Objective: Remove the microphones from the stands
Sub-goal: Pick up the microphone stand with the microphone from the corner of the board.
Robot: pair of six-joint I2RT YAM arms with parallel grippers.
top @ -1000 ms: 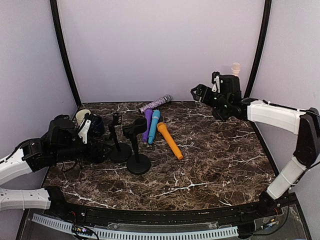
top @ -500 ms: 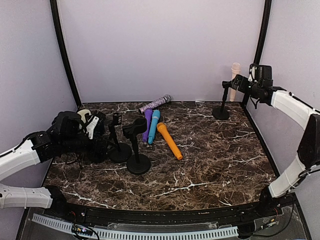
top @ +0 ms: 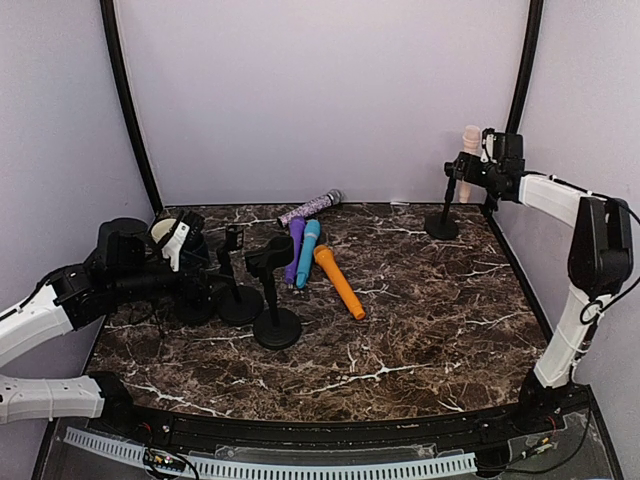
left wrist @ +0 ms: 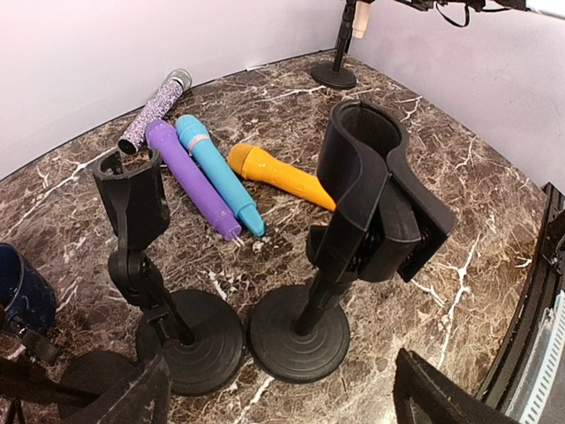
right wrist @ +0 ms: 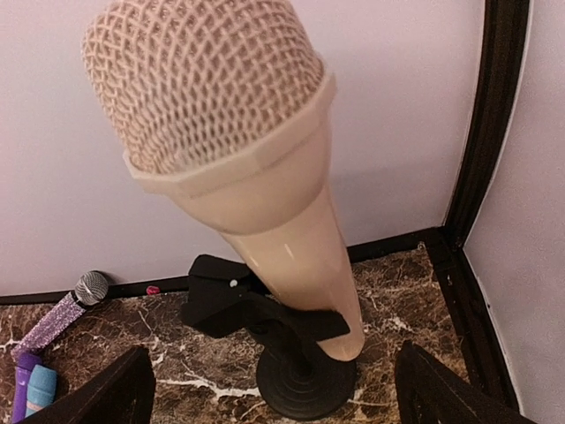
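Observation:
A cream microphone (right wrist: 238, 159) with a mesh head stands tilted in the clip of a black stand (right wrist: 305, 380) at the back right corner (top: 443, 222). My right gripper (right wrist: 275, 402) is open, its fingers wide apart on either side of the stand and touching nothing; in the top view it (top: 490, 165) sits just right of the microphone (top: 469, 160). My left gripper (left wrist: 282, 402) is open and low at the left (top: 192, 262), facing two empty black stands (left wrist: 296, 331) (left wrist: 190, 340).
Glitter (left wrist: 154, 110), purple (left wrist: 190, 177), blue (left wrist: 216, 172) and orange (left wrist: 278, 177) microphones lie on the marble table (top: 430, 320) behind the empty stands. A dark blue cup (left wrist: 13, 296) sits by the left gripper. The back wall and a black corner post (top: 520, 80) are close to the right gripper.
The right gripper has swung up and right, from in front of the far stand to beside the microphone's head. The left arm has shifted slightly.

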